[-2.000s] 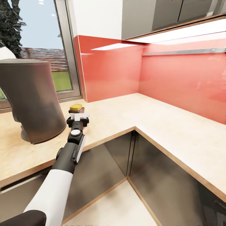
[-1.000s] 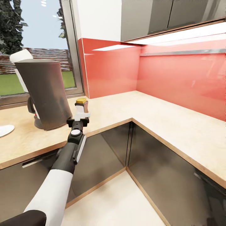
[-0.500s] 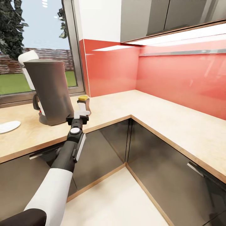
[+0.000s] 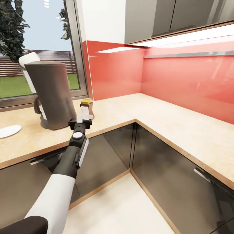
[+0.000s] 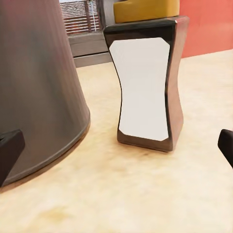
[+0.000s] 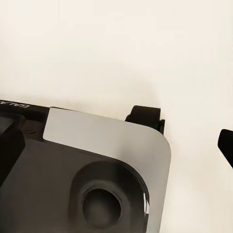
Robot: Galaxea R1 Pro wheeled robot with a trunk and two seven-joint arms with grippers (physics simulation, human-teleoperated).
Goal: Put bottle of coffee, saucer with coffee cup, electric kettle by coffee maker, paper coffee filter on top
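The bottle of coffee [image 4: 87, 110], dark with a yellow cap and a pale label, stands upright on the kitchen countertop [image 4: 123, 110] right beside the coffee maker [image 4: 52, 94]. My left gripper [image 4: 79, 122] hovers at the counter's front edge just short of the bottle, open and holding nothing. In the left wrist view the bottle [image 5: 148, 92] stands clear ahead of the spread fingertips [image 5: 9, 153], with the coffee maker's dark body [image 5: 39, 87] next to it. A white saucer [image 4: 8, 131] lies on the counter at the far left. My right gripper [image 6: 116, 145] is open over the floor.
The beige counter turns a corner and runs on to the right along a red backsplash [image 4: 182, 84]. Glossy dark cabinet fronts [image 4: 107, 156] sit below it. A window [image 4: 39, 48] is behind the coffee maker. The right wrist view looks down on the robot's dark base [image 6: 87, 184] and pale floor.
Over the two seconds the camera pulled back and more of the counter came into view. The left gripper drew back from the bottle, which stays standing. Nothing moved in the last half second.
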